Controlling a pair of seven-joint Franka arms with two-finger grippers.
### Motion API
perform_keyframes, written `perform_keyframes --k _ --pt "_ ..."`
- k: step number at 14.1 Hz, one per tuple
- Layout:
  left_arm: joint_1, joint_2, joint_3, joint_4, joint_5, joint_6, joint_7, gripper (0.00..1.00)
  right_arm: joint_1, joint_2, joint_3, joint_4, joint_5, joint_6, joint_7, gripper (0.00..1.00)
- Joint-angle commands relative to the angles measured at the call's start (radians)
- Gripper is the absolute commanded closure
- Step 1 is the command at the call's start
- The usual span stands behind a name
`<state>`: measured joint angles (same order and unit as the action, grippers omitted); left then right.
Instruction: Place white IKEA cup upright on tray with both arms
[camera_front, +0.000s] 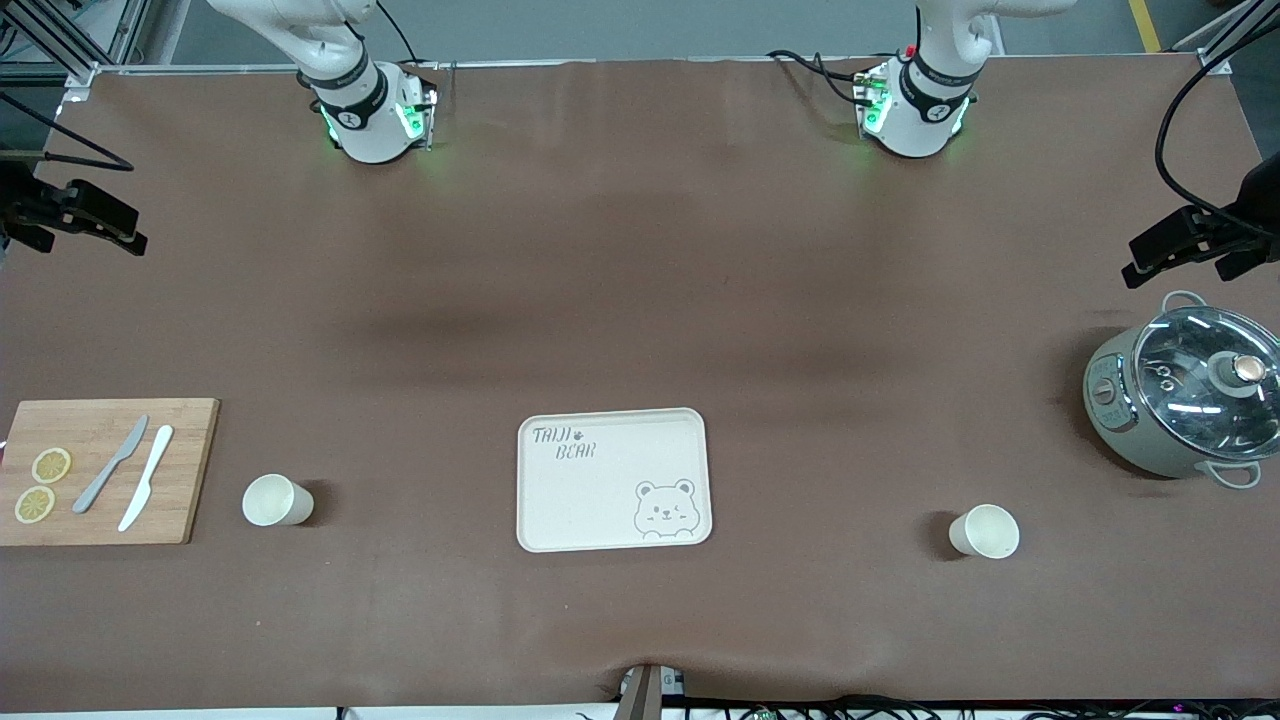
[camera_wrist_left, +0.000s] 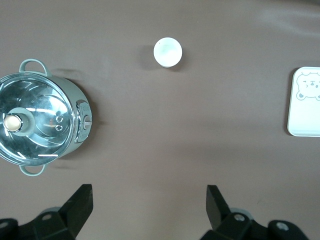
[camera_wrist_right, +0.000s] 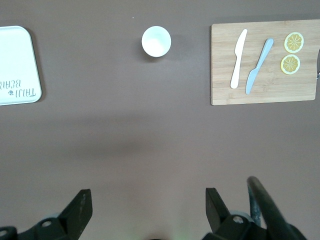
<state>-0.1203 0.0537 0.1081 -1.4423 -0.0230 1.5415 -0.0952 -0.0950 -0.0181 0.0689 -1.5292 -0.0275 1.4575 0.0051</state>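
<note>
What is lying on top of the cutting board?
On the cutting board lie a grey knife, a white knife and two lemon slices. What is under them cannot be seen.

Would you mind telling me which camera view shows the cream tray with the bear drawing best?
The front view: the whole tray lies in sight there, with its TAIJI BEAR lettering and bear face both readable. The left wrist view catches only the tray's end with the bear face, cut by the picture's edge; the right wrist view catches only the end with the lettering.
</note>
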Motion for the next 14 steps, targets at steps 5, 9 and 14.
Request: perform_keyframes --k 5,9,14 --pt "0.002 0.024 -0.005 0.016 0.027 -0.009 0.019 0.00 0.003 0.001 0.000 0.003 0.001 -0.008 0.000 0.00" --pt "0.008 0.023 -0.008 -0.004 0.018 -0.014 0.002 0.00 -0.005 0.001 -0.003 0.004 0.001 -0.028 -0.004 0.00" --pt "0.008 0.084 -0.005 -0.004 0.031 -0.001 -0.017 0.00 -0.002 0.044 -0.003 0.008 0.004 0.059 0.000 0.00"
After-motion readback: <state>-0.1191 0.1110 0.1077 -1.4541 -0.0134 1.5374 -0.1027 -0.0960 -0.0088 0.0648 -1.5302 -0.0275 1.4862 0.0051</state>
